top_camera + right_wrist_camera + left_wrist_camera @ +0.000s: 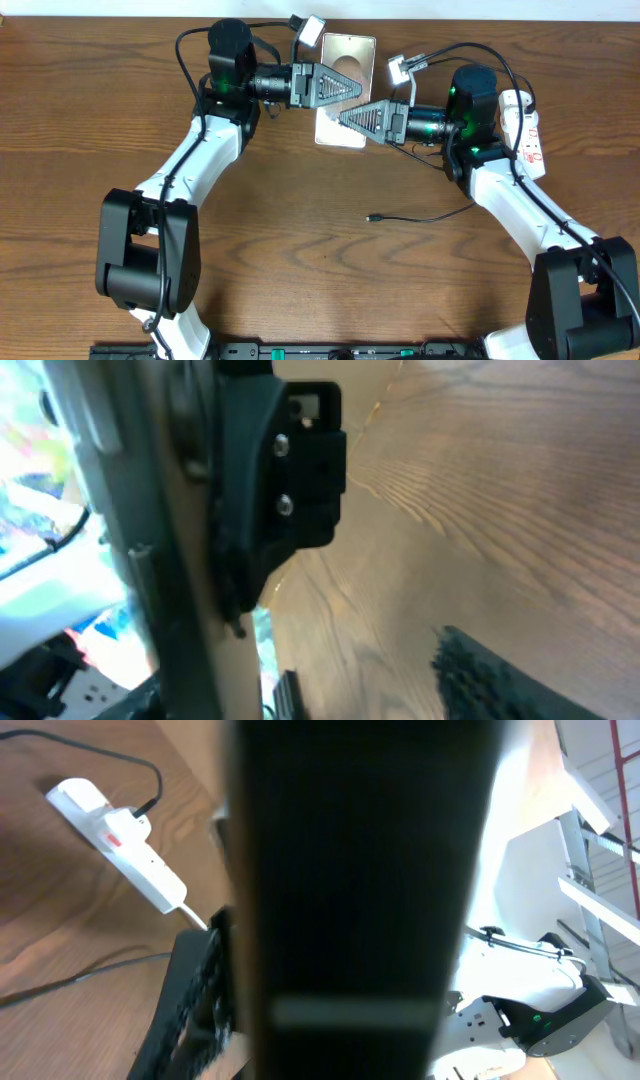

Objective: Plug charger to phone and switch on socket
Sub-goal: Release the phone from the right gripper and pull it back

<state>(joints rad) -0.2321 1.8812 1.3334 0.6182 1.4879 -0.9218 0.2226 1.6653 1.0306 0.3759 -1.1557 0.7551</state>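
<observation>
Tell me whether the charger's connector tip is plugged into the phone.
No, the charger ends with its connector tip lying loose on the table, well apart from the phone.

Brown wood-grain table (300,260). The charger (400,217) lies right of centre, a thin black cable flat on the wood, its connector tip free at the left end. The socket (530,140) lies at the far right, a white strip set lengthwise with its red marks facing up.

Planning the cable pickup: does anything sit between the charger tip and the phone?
No object lies on the table between the charger tip and the phone. The right gripper hangs over the phone's near end, though.
</observation>
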